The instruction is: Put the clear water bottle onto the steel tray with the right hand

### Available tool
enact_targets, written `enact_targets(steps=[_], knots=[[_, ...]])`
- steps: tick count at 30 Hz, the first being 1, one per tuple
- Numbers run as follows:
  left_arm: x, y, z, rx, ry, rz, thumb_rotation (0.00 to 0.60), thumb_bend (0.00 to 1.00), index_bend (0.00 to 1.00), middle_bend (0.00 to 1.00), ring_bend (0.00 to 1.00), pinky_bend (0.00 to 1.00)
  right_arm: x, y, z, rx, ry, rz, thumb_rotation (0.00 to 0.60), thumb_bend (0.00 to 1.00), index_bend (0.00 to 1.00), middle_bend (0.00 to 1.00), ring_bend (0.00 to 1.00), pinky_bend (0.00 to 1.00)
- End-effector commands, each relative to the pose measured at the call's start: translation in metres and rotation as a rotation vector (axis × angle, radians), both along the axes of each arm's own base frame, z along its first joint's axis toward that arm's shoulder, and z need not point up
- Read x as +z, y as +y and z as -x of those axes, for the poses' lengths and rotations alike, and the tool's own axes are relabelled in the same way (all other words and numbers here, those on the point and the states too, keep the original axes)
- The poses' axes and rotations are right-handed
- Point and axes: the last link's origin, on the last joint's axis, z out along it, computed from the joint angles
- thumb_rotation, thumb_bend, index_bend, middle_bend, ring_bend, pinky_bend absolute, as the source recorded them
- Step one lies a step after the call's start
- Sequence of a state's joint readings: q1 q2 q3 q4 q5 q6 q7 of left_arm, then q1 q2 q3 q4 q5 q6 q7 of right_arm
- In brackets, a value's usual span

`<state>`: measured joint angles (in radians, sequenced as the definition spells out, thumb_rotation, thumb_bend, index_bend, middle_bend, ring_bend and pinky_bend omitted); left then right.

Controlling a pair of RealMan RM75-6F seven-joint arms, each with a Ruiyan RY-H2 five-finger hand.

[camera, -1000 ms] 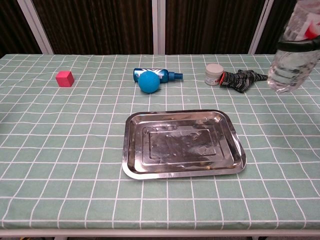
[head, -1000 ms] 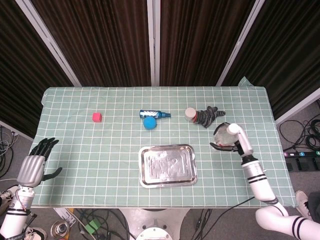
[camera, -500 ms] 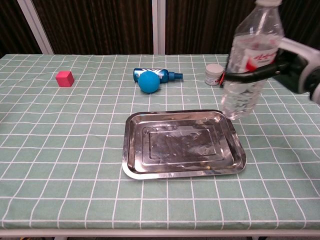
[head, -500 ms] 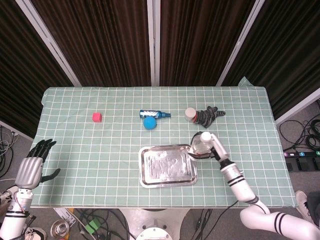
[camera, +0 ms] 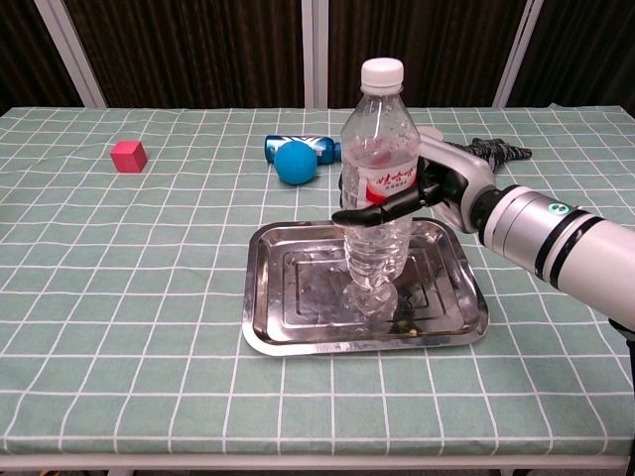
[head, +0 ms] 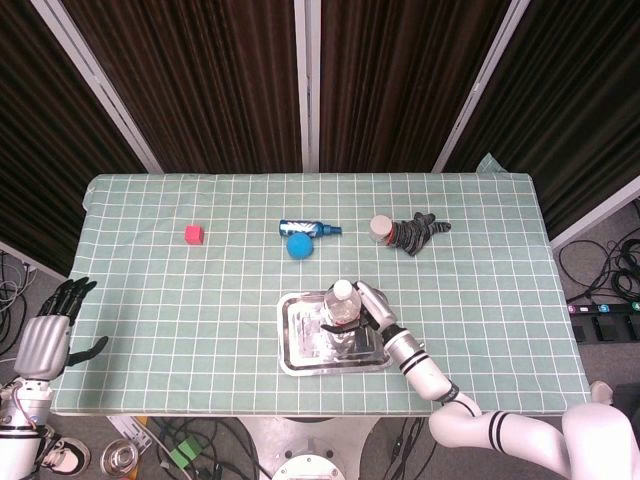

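Dark curtains are hanging behind a table [head: 150, 300] that is wearing a green checked cloth. Near its middle, toward six o'clock, the steel tray [head: 300, 350] [camera: 298, 327] is lying flat. Your right hand [head: 368, 308] [camera: 437, 188] is wrapping its fingers [camera: 382, 210] around the clear water bottle [head: 343, 310] [camera: 378, 188], gripping it at the label. The bottle is upright with its base just above the tray's floor, slightly toward three o'clock of the tray's centre. Your left hand [head: 45, 335] is hanging off the table's nine o'clock edge, holding nothing, fingers apart. At twelve o'clock from the tray, a blue ball [head: 299, 246] [camera: 295, 163] is touching a blue spray bottle [head: 300, 228] [camera: 283, 146] lying on its side. Toward one o'clock, a small jar [head: 380, 227] is sitting against a dark glove [head: 418, 232] [camera: 496, 151]. A red cube [head: 194, 234] [camera: 128, 156] is resting alone around ten o'clock.
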<state>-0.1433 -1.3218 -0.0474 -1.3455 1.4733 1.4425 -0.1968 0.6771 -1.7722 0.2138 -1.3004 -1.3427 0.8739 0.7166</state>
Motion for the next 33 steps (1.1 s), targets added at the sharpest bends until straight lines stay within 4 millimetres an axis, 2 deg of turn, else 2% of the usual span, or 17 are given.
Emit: enact_targets(steps=[1,4,6,8,10,12,18,21,24,25,27,28,31,33], knots=[[0.000,0.000,0.001,0.002,-0.003,-0.002,0.600,0.24,0.16,0.18,0.09,0.19,-0.005,0.004,0.003,0.018,0.006,-0.044,0.600,0.00,0.49,0.52,0.31,0.38],[0.000,0.001,0.002,0.002,-0.005,-0.004,0.600,0.24,0.16,0.18,0.09,0.19,-0.003,0.006,0.006,0.051,0.035,-0.089,0.600,0.00,0.25,0.43,0.18,0.27],[0.000,0.001,0.002,0.001,-0.005,-0.002,0.600,0.24,0.16,0.18,0.09,0.19,0.000,0.008,0.007,0.056,0.034,-0.132,0.600,0.00,0.07,0.28,0.05,0.12],[-0.001,0.001,0.002,0.001,-0.006,0.000,0.600,0.24,0.16,0.18,0.09,0.19,0.005,0.009,0.010,0.077,0.054,-0.158,0.600,0.00,0.00,0.15,0.00,0.02],[-0.002,0.001,0.001,-0.002,-0.005,0.003,0.600,0.24,0.16,0.18,0.09,0.19,0.010,0.009,0.014,0.106,0.089,-0.153,0.600,0.00,0.00,0.06,0.00,0.00],[-0.003,0.001,0.001,-0.004,-0.004,0.003,0.600,0.24,0.16,0.18,0.09,0.19,0.015,0.009,0.017,0.118,0.105,-0.146,0.600,0.00,0.00,0.03,0.00,0.00],[-0.003,0.002,-0.002,-0.012,-0.004,0.003,0.600,0.24,0.16,0.18,0.09,0.19,0.048,0.012,0.034,0.163,0.214,-0.137,0.600,0.00,0.00,0.00,0.00,0.00],[-0.003,0.003,-0.003,-0.015,-0.002,0.004,0.600,0.24,0.16,0.18,0.09,0.19,0.088,0.015,0.059,0.189,0.430,-0.206,0.600,0.00,0.00,0.00,0.00,0.00],[-0.005,0.004,-0.005,-0.016,-0.001,0.010,0.600,0.24,0.16,0.18,0.09,0.19,0.139,0.020,0.089,0.157,0.622,-0.192,0.600,0.00,0.00,0.00,0.00,0.00],[-0.006,0.004,-0.005,-0.016,0.001,0.012,0.600,0.24,0.16,0.18,0.09,0.19,0.158,0.026,0.103,0.133,0.687,-0.151,0.600,0.02,0.00,0.00,0.00,0.00],[-0.008,0.004,-0.005,-0.015,0.002,0.017,0.600,0.24,0.16,0.18,0.09,0.19,0.183,0.036,0.124,0.101,0.789,-0.043,0.600,0.07,0.00,0.01,0.00,0.00],[-0.009,0.004,-0.005,-0.016,0.004,0.019,0.600,0.24,0.16,0.18,0.09,0.19,0.195,0.045,0.137,0.079,0.863,0.068,0.600,0.09,0.00,0.01,0.00,0.00],[-0.010,0.005,-0.006,-0.021,0.015,0.025,0.600,0.24,0.16,0.18,0.09,0.19,0.208,0.069,0.160,0.021,1.026,0.315,0.600,0.10,0.00,0.03,0.00,0.00],[-0.010,0.006,-0.007,-0.025,0.021,0.023,0.600,0.24,0.16,0.18,0.09,0.19,0.211,0.082,0.171,-0.011,1.083,0.419,0.600,0.10,0.00,0.03,0.00,0.00]])
